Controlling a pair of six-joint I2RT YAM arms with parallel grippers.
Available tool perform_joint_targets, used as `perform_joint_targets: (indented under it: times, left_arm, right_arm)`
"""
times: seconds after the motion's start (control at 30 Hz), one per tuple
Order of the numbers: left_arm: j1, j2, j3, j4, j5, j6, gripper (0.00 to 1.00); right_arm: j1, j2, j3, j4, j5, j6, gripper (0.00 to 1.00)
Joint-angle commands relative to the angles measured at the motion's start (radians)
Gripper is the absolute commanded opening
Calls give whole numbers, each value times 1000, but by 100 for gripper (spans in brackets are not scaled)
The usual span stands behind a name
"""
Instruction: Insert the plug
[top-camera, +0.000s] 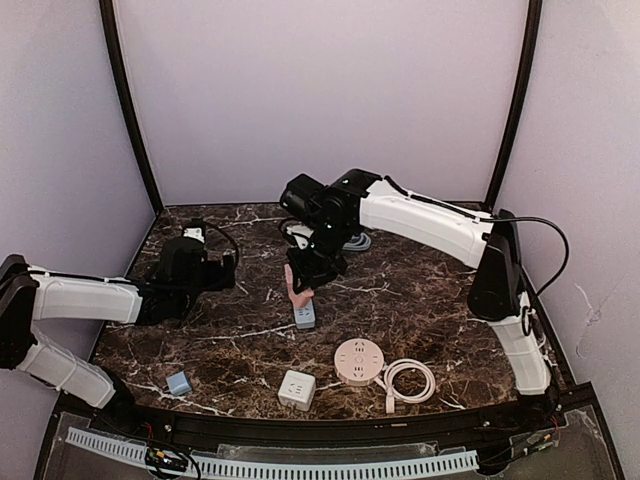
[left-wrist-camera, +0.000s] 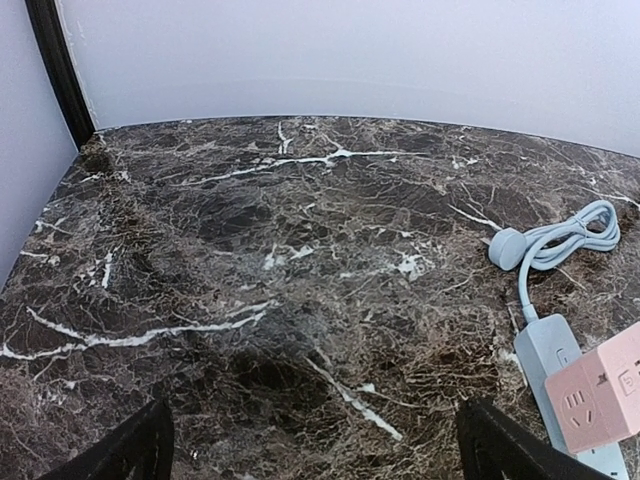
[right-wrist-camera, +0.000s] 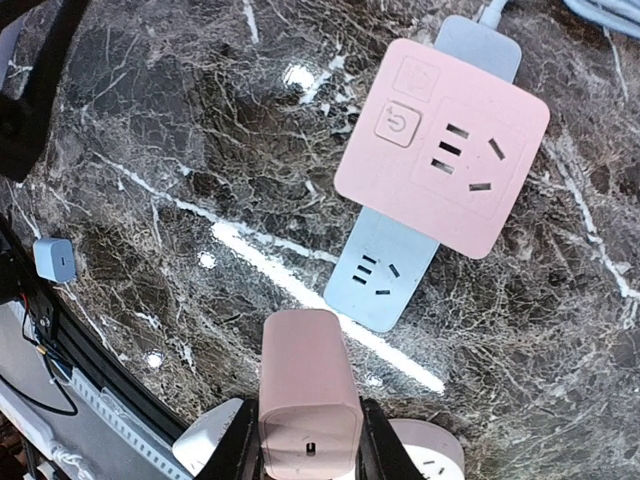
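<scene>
My right gripper (right-wrist-camera: 310, 445) is shut on a pink block-shaped plug (right-wrist-camera: 305, 385) and holds it above the table, just on the near side of a light-blue power strip (right-wrist-camera: 385, 280). The strip's end socket faces up and is bare. A pink cube adapter (right-wrist-camera: 445, 145) sits on the strip further along. From the top view, the right gripper (top-camera: 303, 278) hangs over the strip (top-camera: 305, 317) at mid-table. My left gripper (top-camera: 226, 266) stays apart to the left, open and holding nothing, with its dark fingertips (left-wrist-camera: 130, 452) well above bare marble.
A round pink socket (top-camera: 359, 360), a white cube socket (top-camera: 297, 389) and a coiled white cable (top-camera: 410, 380) lie near the front edge. A small blue cube (top-camera: 179, 383) sits front left. The strip's coiled blue cord (left-wrist-camera: 565, 235) lies behind it.
</scene>
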Motion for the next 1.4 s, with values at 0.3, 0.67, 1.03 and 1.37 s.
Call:
perform_joint_targets:
  times: [0.3, 0.67, 1.03, 1.37]
  left_arm:
    - [19, -71, -123, 175, -11, 36, 99]
    - [19, -64, -150, 227, 9, 43, 99]
    - [20, -61, -162, 248, 24, 45, 99]
    - [19, -60, -166, 253, 31, 45, 99]
  right_arm:
    - [-36, 79, 39, -19, -57, 75, 0]
    - [-52, 131, 58, 2, -66, 81, 0]
    - [-69, 156, 59, 13, -58, 80, 0]
    - [-69, 162, 30, 26, -71, 87, 0]
